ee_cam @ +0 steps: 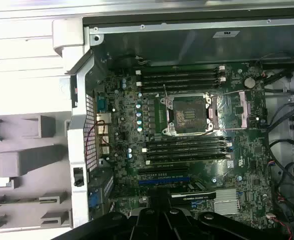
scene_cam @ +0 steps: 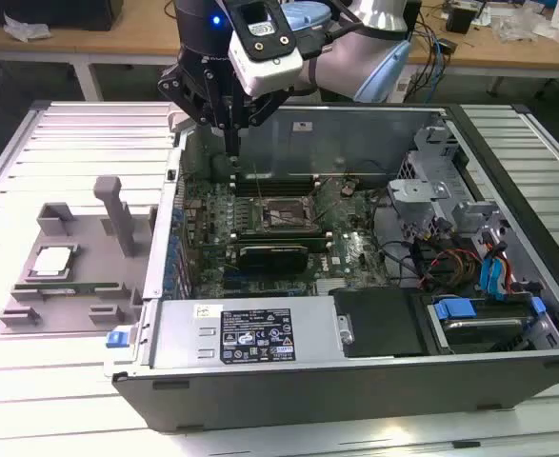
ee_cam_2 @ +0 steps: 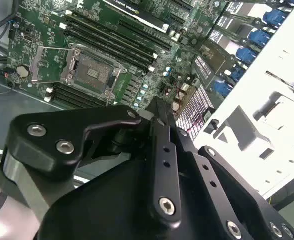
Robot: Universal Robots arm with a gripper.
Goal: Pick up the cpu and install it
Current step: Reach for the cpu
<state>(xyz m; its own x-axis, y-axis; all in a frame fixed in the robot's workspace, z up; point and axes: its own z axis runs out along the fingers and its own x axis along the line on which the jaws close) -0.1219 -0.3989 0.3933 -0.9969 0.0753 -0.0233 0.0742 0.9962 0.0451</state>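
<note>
In the exterior view the cpu [scene_cam: 52,261] lies flat in a grey fixture [scene_cam: 89,290] on the slatted worktop [scene_cam: 79,129], at 9 o'clock from the open computer case [scene_cam: 355,367] and well apart from the tool. The tool [scene_cam: 233,149] hangs over the case's 11 o'clock corner, its fingers drawn together and holding nothing; the motherboard socket [scene_cam: 275,215] lies at 5 o'clock from its tip, load plate swung open.

The cpu [scene_cam: 52,260] top — dull silver metal; grey holder [scene_cam: 79,290] matt plastic; computer case [scene_cam: 355,133] bare sheet metal.
</note>
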